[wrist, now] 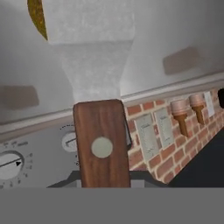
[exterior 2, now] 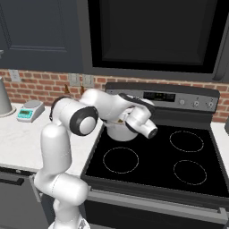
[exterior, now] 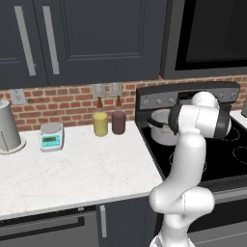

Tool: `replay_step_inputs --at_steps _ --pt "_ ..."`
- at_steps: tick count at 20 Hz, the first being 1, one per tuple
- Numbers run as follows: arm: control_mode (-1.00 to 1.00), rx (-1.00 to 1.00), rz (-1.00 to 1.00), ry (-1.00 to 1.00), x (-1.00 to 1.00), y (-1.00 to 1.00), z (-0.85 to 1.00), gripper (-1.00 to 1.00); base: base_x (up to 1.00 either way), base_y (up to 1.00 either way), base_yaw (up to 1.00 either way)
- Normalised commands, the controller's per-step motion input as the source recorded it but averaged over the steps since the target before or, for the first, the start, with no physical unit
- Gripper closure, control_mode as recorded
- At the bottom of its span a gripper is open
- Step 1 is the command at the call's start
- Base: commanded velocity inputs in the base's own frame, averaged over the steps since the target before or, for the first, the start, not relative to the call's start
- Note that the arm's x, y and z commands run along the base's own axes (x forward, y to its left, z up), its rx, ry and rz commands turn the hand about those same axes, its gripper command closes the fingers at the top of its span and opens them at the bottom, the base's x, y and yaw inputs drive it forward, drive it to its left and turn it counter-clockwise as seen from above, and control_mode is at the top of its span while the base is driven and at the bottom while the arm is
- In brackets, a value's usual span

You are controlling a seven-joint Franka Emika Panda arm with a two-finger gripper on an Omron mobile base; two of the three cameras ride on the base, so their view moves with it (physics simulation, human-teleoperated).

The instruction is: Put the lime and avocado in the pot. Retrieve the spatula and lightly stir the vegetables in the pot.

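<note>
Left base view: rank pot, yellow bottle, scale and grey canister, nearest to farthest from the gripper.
1. pot, on the stove.
2. yellow bottle, by the brick wall.
3. scale, further left.
4. grey canister, far left.

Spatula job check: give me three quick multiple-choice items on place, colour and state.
1. Where is the pot?
A. rear left burner
B. counter
C. front right burner

2. What colour is the spatula handle?
A. blue
B. reddish-brown
C. white

3. What is the gripper doing?
A. open, empty
B. shut on a bottle
C. shut on the spatula

Key: 1 A, it stands at the stove's back left in the right base view. 2 B, brown wood in the hand view. 3 C, the handle rises from the gripper, blade inside the pot.
</note>
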Motion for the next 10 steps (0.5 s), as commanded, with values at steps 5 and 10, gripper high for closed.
replay_step_inputs --at_steps 5,10 --pt "-1.0 0.04 0.0 -0.06 0.08 0.02 0.0 1.0 0.0 0.0 0.0" --pt "-1.0 0.01 0.0 -0.08 0.08 0.0 -0.01 1.0 0.0 0.0 0.0"
